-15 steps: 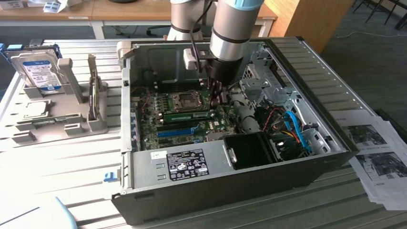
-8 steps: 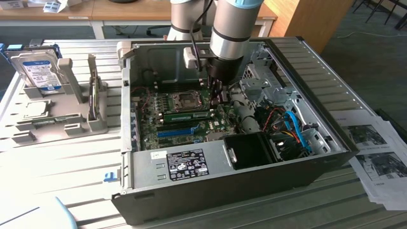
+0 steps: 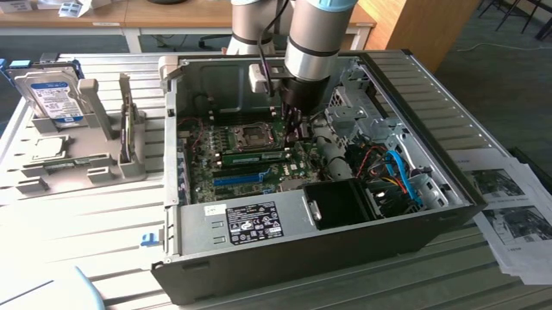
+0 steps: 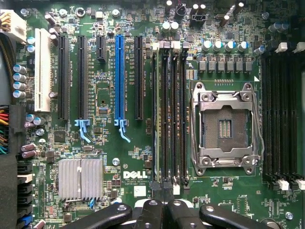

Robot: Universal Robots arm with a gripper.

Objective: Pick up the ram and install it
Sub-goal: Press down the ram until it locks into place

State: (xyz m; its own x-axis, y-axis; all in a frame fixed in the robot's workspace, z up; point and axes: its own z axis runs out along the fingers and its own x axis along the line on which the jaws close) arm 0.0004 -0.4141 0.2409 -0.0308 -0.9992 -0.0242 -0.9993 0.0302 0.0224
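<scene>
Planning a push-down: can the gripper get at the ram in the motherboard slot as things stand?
Likely yes: the gripper hangs inside the open case near the ram, with nothing between them.

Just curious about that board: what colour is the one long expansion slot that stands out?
Blue, clearest in the wrist view.

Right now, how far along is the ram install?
Done: the ram already stands in a motherboard slot beside the CPU socket, inside the open computer case. In hand: nothing visible; the gripper is shut above the slots. Left: whether the ram is fully seated and latched cannot be told.
</scene>
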